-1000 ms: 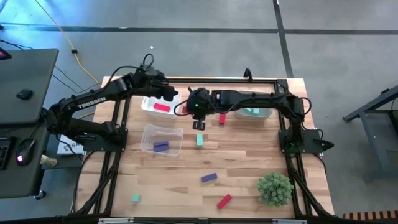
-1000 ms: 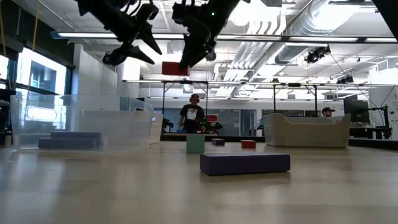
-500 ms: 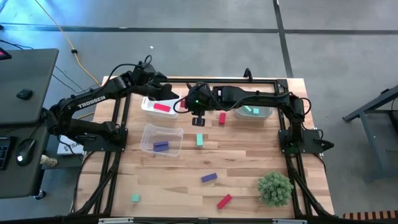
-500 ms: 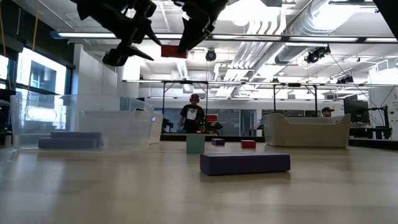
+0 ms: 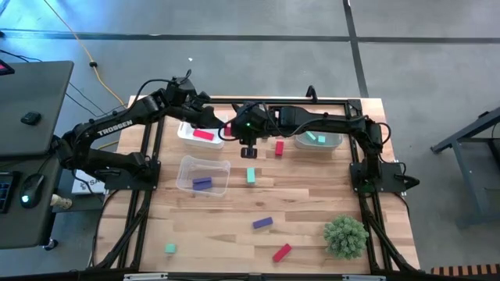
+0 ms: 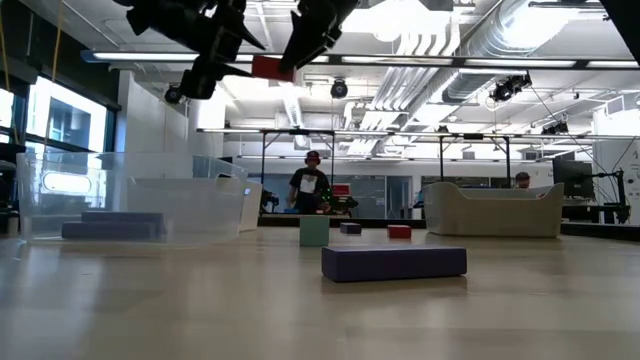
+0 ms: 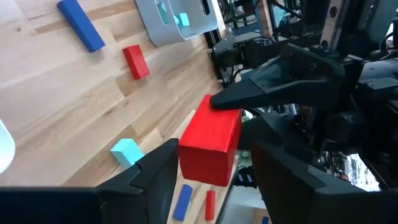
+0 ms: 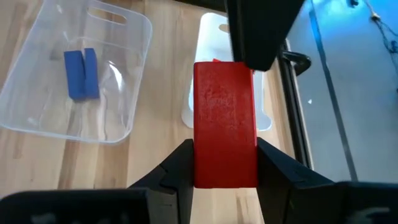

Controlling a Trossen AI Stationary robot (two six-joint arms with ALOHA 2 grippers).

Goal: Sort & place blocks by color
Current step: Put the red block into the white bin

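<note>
Clearly a handover hangs mid-air: the left gripper (image 5: pixel 217 122), jaws spread, sits just left of the red block (image 8: pixel 225 124), its fingers bracketing but not yet pinching one end. Rightward, the right gripper (image 5: pixel 234 129) clamps the block's other end, long axis running toward the left gripper, beside the white bin (image 5: pixel 187 134) holding another red block (image 5: pixel 203 134).

A red block (image 8: pixel 225 123) is held in the air between the right end effector (image 8: pixel 224 163) fingers, near the bin with a red bar (image 5: pixel 203 134). Two purple bars (image 8: pixel 81 73) lie in a clear bin. Teal blocks (image 5: pixel 316 138) sit in another bin. On the table lie a teal block (image 5: pixel 251 176), a small red block (image 5: pixel 279 147), a purple bar (image 5: pixel 262 223), a red bar (image 5: pixel 281 252) and a teal cube (image 5: pixel 169 249).
</note>
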